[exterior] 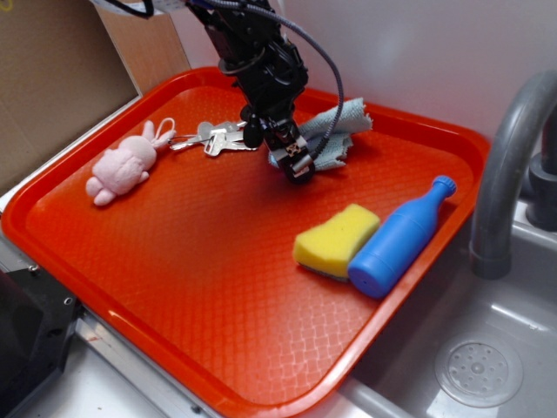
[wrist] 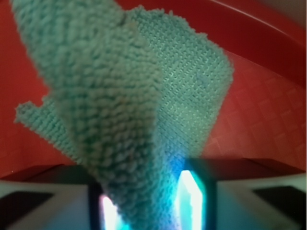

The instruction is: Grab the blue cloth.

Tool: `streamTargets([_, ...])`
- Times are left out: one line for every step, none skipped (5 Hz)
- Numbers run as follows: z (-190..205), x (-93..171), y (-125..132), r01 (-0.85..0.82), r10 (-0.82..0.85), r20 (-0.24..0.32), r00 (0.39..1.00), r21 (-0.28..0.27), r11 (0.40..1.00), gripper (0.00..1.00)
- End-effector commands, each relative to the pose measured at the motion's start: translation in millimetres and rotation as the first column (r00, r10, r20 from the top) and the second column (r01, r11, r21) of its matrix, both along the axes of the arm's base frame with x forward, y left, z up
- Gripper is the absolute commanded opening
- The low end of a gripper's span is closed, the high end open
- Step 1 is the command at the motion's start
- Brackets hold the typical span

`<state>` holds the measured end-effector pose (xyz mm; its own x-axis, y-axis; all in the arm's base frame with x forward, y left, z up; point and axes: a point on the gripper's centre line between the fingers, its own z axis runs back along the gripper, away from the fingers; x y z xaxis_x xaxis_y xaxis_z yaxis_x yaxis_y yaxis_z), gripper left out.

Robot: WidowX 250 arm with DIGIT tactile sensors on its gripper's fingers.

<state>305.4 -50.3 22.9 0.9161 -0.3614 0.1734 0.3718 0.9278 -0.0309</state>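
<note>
The blue cloth (exterior: pixel 341 131) is a pale grey-blue terry rag at the back of the orange tray (exterior: pixel 200 261). My gripper (exterior: pixel 291 159) is down on its left edge, black arm above it. In the wrist view the cloth (wrist: pixel 129 105) fills most of the frame, and a fold of it runs down between my two fingers (wrist: pixel 192 196). The jaws stand close together with the cloth pinched between them. The gripper (wrist: pixel 148 206) is shut on the cloth.
A bunch of keys (exterior: pixel 213 138) and a pink plush rabbit (exterior: pixel 126 167) lie left of the gripper. A yellow sponge (exterior: pixel 335 239) and a bright blue bottle (exterior: pixel 400 239) lie at the tray's right. A grey tap (exterior: pixel 509 165) and sink stand beyond the right rim.
</note>
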Motion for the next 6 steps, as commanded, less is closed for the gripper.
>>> streamTargets([33,-12,4,-0.044,0.046,0.066,0.997,-0.027,0.999,0.0])
streamTargets([83,-28,11,-0.113,0.113,0.019,0.993,-0.016,0.994,0.0])
streamTargets([134,-58,36,-0.296,0.297,-0.065,0.953,0.025,0.955,0.0])
streamTargets([180,-102,70,-0.367,0.354,-0.124,0.927,-0.11,0.924,0.0])
streamTargets([227,-132,93,-0.451,0.442,-0.091,0.893,-0.148,0.88,0.0])
streamTargets([234,-144,87,-0.425,0.419,-0.078,0.905,-0.105,0.899,0.0])
